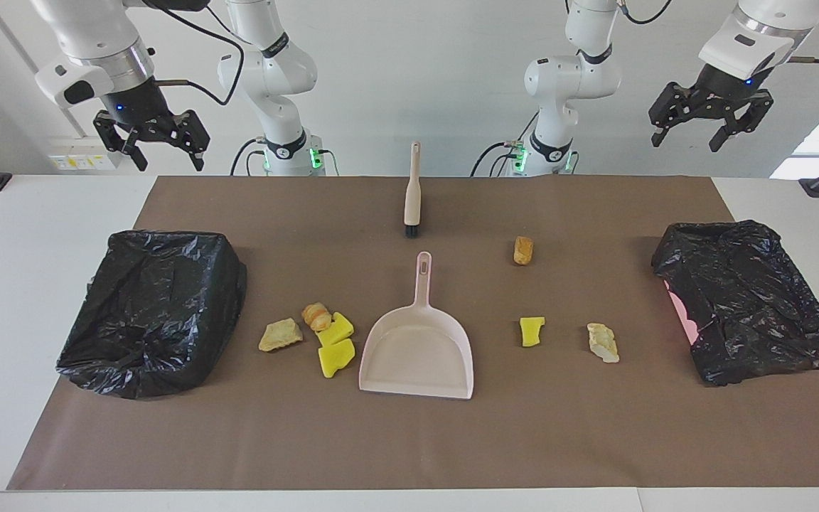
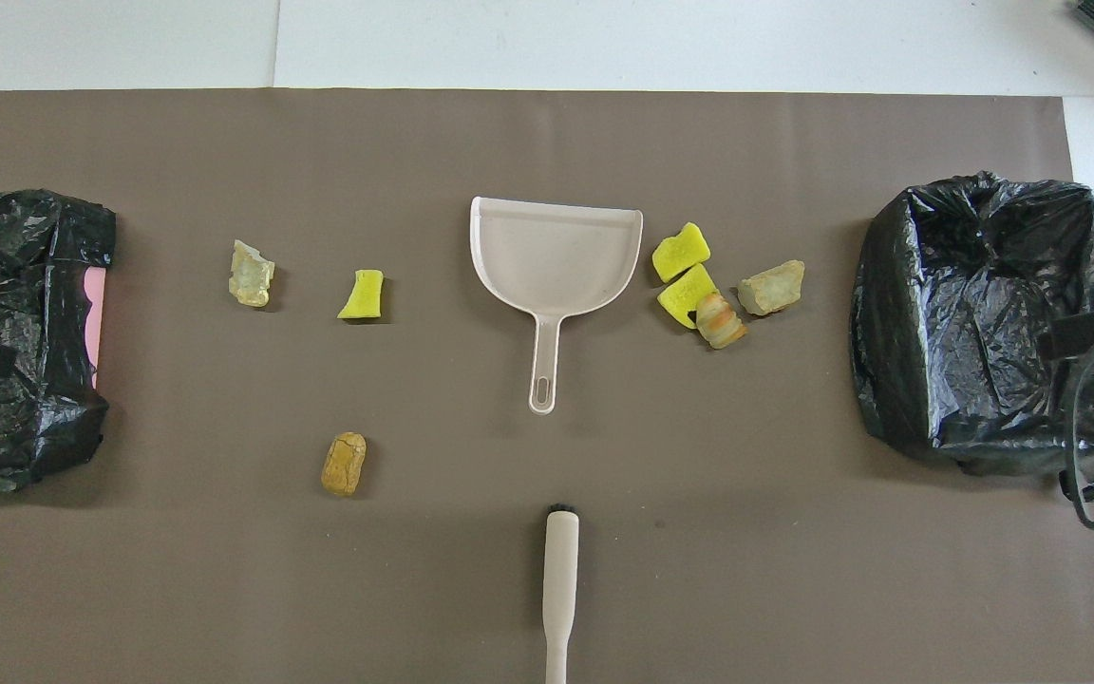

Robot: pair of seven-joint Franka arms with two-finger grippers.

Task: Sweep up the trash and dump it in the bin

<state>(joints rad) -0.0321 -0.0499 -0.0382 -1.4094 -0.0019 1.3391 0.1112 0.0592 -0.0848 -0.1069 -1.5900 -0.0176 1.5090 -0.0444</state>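
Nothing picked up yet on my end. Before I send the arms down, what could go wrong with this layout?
1. Trash is split: four scraps crowd one side of the dustpan, three others, such as the orange-brown lump, lie scattered toward the left arm's end, so a single sweep likely misses some.
2. The bin bags sag loosely; a tipped dustpan might catch the plastic.
3. The brush lies flat and slim, so a claw may slip on it.
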